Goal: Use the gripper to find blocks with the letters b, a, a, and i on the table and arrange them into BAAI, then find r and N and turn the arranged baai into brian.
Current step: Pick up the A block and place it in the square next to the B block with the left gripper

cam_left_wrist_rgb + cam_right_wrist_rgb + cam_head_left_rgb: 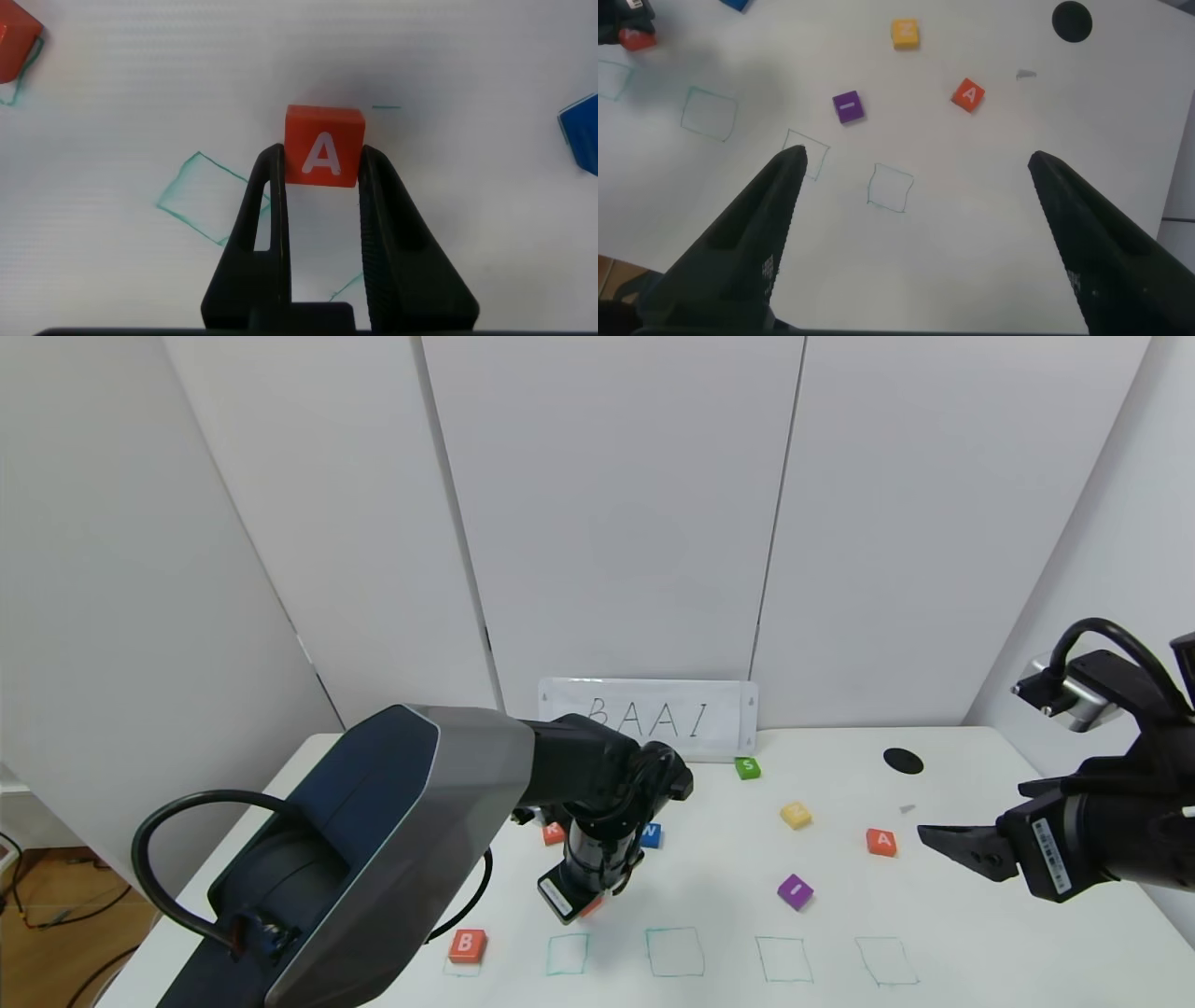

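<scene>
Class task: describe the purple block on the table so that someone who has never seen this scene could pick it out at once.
Start at the row of green squares drawn along the near edge of the white table. Just behind the gap between the third and fourth outlines sits the purple block, alone. It is the only purple one; the nearest blocks are an orange-red A and a yellow block.

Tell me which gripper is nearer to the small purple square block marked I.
Left. The right gripper hovers open high above the table, well away from the purple block; the left gripper, holding an orange-red A block, is nearer.
</scene>
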Motion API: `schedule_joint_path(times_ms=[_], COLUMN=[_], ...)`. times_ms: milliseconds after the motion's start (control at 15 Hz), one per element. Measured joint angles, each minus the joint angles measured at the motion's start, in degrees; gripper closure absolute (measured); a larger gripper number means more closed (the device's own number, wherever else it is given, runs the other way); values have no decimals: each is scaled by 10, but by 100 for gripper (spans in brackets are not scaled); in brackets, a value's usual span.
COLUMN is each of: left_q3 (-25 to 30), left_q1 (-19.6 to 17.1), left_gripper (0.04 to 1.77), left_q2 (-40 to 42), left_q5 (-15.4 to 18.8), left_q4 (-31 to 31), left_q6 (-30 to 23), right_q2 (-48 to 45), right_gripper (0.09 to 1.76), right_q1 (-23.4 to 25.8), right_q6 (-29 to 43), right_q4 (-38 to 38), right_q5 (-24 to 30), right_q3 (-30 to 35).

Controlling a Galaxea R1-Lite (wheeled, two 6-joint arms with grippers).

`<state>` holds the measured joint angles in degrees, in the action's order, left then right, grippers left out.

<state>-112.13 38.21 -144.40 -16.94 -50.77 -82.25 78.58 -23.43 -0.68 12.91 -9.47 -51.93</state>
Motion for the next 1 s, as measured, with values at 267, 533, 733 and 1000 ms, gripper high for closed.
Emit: schedule_joint_path(times_ms=[267,533,733,1000], left_q3=[-1,15,51,128], left_q1=[0,1,1,2], left_gripper=[133,133,133,133], left_q2=[4,38,72,125], left_q5=[1,5,7,51], left_q4=[-6,-8,-4,35], left_q6=[6,70,155,255], right_q2=[-1,-4,-9,-15], right_gripper=[14,14,14,14], right_q1=[0,0,0,0], right_q6=[0,1,1,2], right_q4=[0,0,-1,-1], right_q5=[0,1,1,2], right_q3=[0,0,0,-1])
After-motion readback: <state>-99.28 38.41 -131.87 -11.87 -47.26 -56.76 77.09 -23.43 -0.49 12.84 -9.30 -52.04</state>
